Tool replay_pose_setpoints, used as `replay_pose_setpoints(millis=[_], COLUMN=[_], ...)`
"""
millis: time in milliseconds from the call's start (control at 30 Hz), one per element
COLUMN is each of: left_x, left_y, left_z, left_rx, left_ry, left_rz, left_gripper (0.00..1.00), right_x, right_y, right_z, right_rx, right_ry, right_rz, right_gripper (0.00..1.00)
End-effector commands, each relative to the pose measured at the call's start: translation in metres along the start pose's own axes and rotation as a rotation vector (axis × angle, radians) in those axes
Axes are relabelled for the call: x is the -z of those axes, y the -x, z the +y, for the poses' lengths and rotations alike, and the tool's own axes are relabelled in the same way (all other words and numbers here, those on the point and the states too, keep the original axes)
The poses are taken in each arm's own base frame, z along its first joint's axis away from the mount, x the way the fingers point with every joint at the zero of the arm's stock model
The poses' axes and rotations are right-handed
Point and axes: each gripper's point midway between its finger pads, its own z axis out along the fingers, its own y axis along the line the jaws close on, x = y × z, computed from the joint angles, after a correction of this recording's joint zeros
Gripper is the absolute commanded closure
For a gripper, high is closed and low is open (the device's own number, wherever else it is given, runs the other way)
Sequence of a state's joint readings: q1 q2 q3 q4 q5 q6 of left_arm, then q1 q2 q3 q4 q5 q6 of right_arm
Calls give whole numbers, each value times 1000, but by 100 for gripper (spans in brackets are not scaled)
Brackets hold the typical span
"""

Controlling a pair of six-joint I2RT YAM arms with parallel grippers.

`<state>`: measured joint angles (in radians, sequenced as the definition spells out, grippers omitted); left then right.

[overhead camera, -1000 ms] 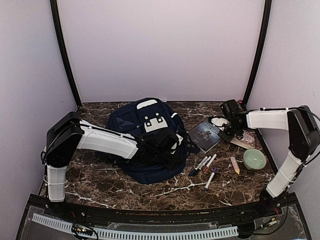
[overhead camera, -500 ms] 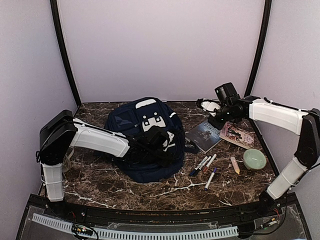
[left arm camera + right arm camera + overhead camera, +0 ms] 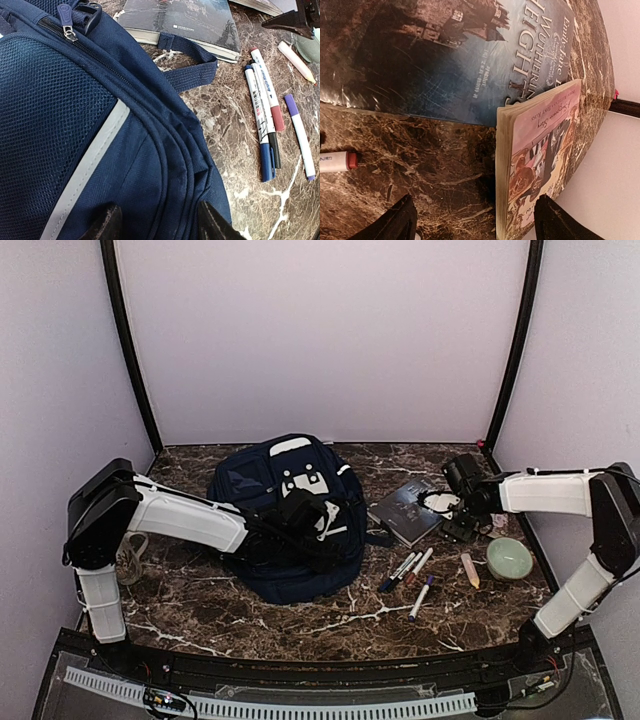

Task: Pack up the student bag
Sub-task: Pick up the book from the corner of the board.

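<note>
The navy student bag (image 3: 285,565) lies flat in the middle of the table. In the left wrist view its grey stripe and mesh pocket (image 3: 55,125) fill the left part of the frame. My left gripper (image 3: 312,530) rests on the bag's right side, its jaws (image 3: 160,226) set wide on a thick fold of seamed fabric, so it is shut on the bag. My right gripper (image 3: 458,525) hangs low over a pink-covered book (image 3: 545,150). It is open (image 3: 477,222), and the book's page edge stands between its fingers without touching them.
A dark paperback (image 3: 408,510) lies right of the bag, partly under the pink book. Three markers (image 3: 408,568), a purple marker (image 3: 421,597), a fat crayon (image 3: 470,570) and a green bowl (image 3: 510,558) lie at the front right. A bag strap (image 3: 192,75) loops beside the paperback.
My right gripper rose toward the back, came down over the pink book and opened from shut. My left arm drew left, and the bag shifted slightly left with it.
</note>
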<state>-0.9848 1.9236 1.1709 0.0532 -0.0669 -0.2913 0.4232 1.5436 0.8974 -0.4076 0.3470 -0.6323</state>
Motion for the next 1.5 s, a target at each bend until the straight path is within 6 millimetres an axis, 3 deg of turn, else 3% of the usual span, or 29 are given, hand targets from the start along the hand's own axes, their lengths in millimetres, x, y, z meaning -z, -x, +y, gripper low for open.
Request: replay_pose_setpoints(millis=[0, 600, 700, 833, 933, 1233, 1400, 1467], left_x=[13, 19, 19, 20, 22, 29, 35, 43], left_y=[-15, -5, -1, 0, -1, 10, 23, 33], left_z=[13, 17, 16, 17, 18, 15, 9, 6], left_rx=[-17, -15, -17, -21, -23, -17, 18, 39], left_ry=[46, 74, 74, 79, 83, 76, 59, 49], left_rz=[56, 29, 22, 21, 24, -6, -14, -24], left_gripper=[47, 47, 47, 47, 46, 47, 46, 46], right_x=[-7, -74, -85, -87, -74, -5, 49, 72], right_y=[2, -31, -39, -38, -27, 13, 57, 79], right_z=[-23, -10, -5, -12, -29, -79, -103, -101], right_rx=[2, 40, 51, 46, 31, -65, -85, -60], right_ry=[-148, -300, -298, -331, -372, -378, -386, -361], right_rz=[-1, 149, 182, 184, 154, 66, -102, -181], right_gripper=[19, 23, 34, 63, 77, 94, 100, 100])
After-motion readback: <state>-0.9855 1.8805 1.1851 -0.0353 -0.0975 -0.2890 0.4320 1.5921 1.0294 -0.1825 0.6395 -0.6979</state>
